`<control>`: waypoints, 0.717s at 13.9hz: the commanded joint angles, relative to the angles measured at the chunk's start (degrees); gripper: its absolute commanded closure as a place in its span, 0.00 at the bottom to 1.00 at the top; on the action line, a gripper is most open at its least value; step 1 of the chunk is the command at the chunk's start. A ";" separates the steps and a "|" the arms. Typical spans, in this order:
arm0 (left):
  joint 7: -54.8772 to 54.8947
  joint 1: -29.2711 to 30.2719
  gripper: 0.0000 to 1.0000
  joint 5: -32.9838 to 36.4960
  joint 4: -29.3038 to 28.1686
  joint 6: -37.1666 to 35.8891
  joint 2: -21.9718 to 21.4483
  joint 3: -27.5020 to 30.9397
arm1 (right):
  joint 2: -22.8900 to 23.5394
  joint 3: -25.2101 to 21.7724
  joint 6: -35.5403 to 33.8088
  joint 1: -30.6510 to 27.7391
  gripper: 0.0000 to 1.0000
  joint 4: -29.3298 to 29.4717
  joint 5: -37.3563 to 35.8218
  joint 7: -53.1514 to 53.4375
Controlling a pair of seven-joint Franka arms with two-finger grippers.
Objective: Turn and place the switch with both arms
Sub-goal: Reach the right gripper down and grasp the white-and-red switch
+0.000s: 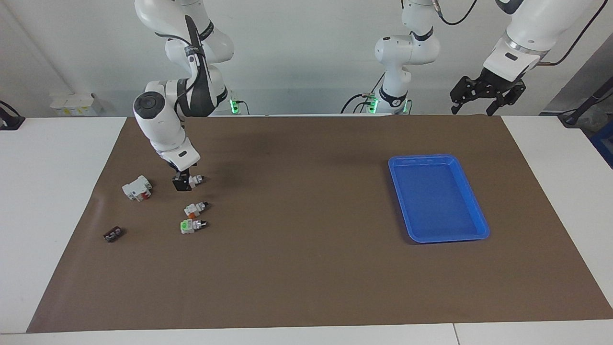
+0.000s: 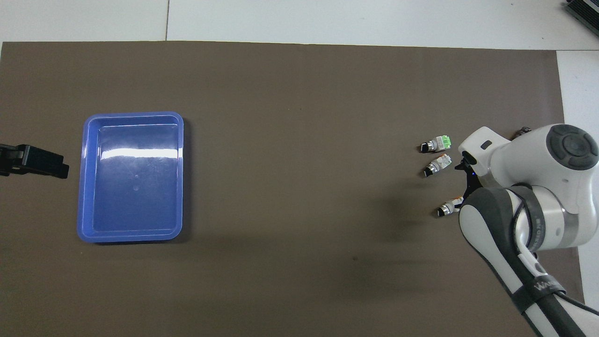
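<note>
The orange-ended switch [image 1: 195, 180], seemingly light, stiff and slippery, is on the mat beneath the open right gripper [image 1: 182, 184] and is best taken by its white body; the left gripper [image 1: 482, 96] is parked open.

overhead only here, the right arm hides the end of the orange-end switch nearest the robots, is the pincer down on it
observer: In the facing view the right pincer is low at that switch, covering its orange end. I cannot tell whether they touch.
operator: anything under the arm i cant see
observer: A white block with a red part lies on the mat, beside the switch toward the right arm's end.
operator: left arm
observer: The left pincer waits raised and open over the mat's left end, not over the blue tray.
</note>
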 commanded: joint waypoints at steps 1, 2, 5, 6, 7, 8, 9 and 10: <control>0.52 -0.01 0.00 -0.50 -1.61 -0.12 -1.53 0.30 | -2.23 0.19 6.47 -1.38 0.00 -5.77 -0.36 -5.72; 0.52 -0.01 0.00 -0.50 -1.61 -0.04 -1.53 0.30 | -2.32 0.19 7.45 -1.38 0.03 -7.18 -0.36 -7.29; 0.52 -0.01 0.00 -0.50 -1.61 -0.12 -1.53 0.30 | -3.02 0.19 7.02 -3.65 0.04 -8.42 -0.36 -9.76; 0.52 -0.01 0.00 -0.50 -1.61 -0.12 -1.53 0.30 | -3.20 0.19 7.19 -3.66 0.04 -9.12 -0.36 -10.03; 0.52 -0.01 0.00 -0.50 -1.61 -0.12 -1.53 0.30 | -3.90 0.19 7.46 -3.75 0.04 -10.17 -0.36 -10.03; 0.52 -0.01 0.00 -0.50 -1.61 -0.12 -1.53 0.30 | -4.34 0.19 8.07 -3.75 0.04 -11.49 -0.36 -9.95; 0.52 -0.01 0.00 -0.50 -1.61 -0.12 -1.53 0.30 | -4.60 0.19 9.99 -3.75 0.05 -12.63 -0.36 -9.69; 0.52 -0.01 0.00 -0.50 -1.61 -0.04 -1.53 0.30 | -4.69 0.28 11.40 -3.66 0.06 -13.43 -0.36 -9.42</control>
